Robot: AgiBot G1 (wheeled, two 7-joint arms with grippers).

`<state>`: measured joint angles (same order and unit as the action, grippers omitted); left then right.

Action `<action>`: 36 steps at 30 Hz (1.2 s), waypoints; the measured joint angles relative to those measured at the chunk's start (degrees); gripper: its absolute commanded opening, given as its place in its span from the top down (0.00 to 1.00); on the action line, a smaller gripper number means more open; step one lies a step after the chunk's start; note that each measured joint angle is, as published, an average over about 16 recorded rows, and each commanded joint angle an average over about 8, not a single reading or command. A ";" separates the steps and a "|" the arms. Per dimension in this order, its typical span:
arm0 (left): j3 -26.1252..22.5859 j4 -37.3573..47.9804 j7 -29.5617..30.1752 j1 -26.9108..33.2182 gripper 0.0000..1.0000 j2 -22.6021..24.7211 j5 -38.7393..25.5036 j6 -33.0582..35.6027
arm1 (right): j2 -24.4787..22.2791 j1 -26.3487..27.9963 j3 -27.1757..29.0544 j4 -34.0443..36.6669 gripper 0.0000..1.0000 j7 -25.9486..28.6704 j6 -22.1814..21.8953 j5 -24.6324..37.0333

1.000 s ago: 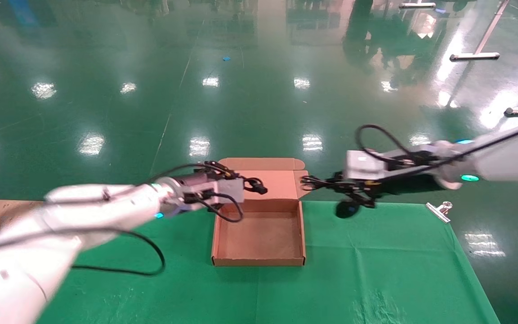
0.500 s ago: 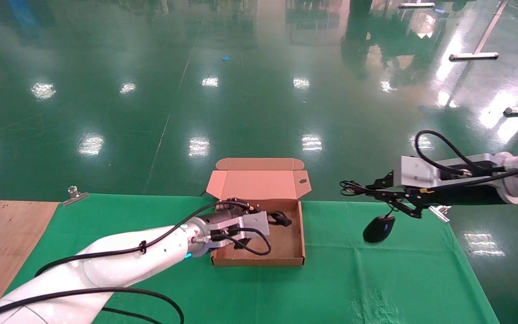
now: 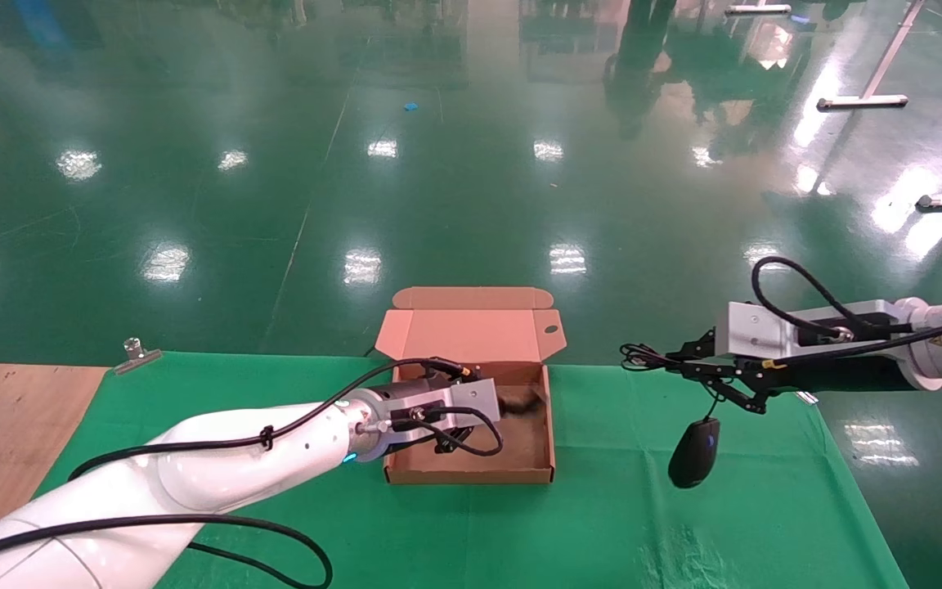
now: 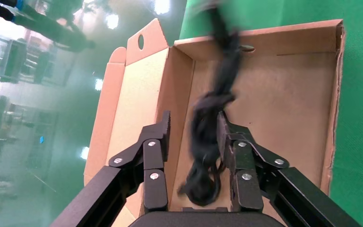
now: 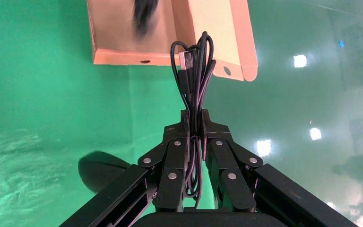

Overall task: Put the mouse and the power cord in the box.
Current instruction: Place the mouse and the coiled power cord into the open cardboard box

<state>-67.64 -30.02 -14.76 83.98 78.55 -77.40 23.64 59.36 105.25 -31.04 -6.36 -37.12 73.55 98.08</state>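
The brown box lies open on the green cloth, lid tipped back. My left gripper is open low inside it, and the black power cord hangs blurred between the fingers, against one pad only. In the head view the power cord is a dark smear by the box's right wall. My right gripper hovers to the right of the box, shut on the coiled wire of the mouse. The black mouse dangles from that wire just over the cloth.
The table's green cloth is held by metal clips at its far corners. Bare wood shows on the left. Beyond the table's far edge is a glossy green floor. My left arm's own cable loops over the near cloth.
My left gripper dropped from the lid into the box and opened, letting the power cord go. My right arm pulled back to the right, and the mouse hangs lower.
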 measured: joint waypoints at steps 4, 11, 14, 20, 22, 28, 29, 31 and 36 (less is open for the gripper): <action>-1.24 0.02 0.61 0.32 0.00 -0.09 2.26 -0.23 | 0.64 0.16 -0.06 0.25 1.00 -0.05 0.30 0.03; -0.80 1.76 1.94 1.12 0.00 -1.01 8.12 1.33 | 3.10 1.04 -0.29 0.00 1.00 0.60 0.70 0.25; 0.52 2.49 2.20 1.56 0.00 -2.53 11.37 3.81 | 4.90 1.46 -0.48 -0.38 1.00 1.11 0.53 0.45; 5.46 2.33 0.19 1.85 0.00 -8.80 19.62 13.12 | 9.67 1.94 -0.85 -1.11 1.00 2.65 -0.64 0.81; 7.35 1.85 -1.33 1.59 0.00 -11.60 22.37 16.87 | 11.48 1.91 -1.05 -1.34 1.00 3.24 -1.38 1.03; 12.87 -0.10 -6.29 -0.28 0.00 -20.54 30.25 27.89 | 16.06 0.80 -2.23 -3.28 1.00 5.47 -4.29 1.67; 13.69 -0.37 -7.11 -0.73 0.00 -21.90 31.43 29.42 | 16.64 0.45 -2.57 -3.88 1.00 5.98 -4.87 1.74; 15.20 -0.76 -8.65 -1.72 0.00 -24.40 33.58 32.08 | 17.65 -0.36 -3.43 -5.29 1.00 7.12 -6.13 1.82; 17.76 -0.98 -10.87 -4.06 0.00 -29.16 37.36 36.27 | 19.09 -2.77 -6.70 -10.02 1.00 10.40 -9.58 1.62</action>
<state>-49.88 -31.01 -25.63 79.92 49.39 -40.04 59.90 78.45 102.47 -37.74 -16.38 -26.72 63.97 99.70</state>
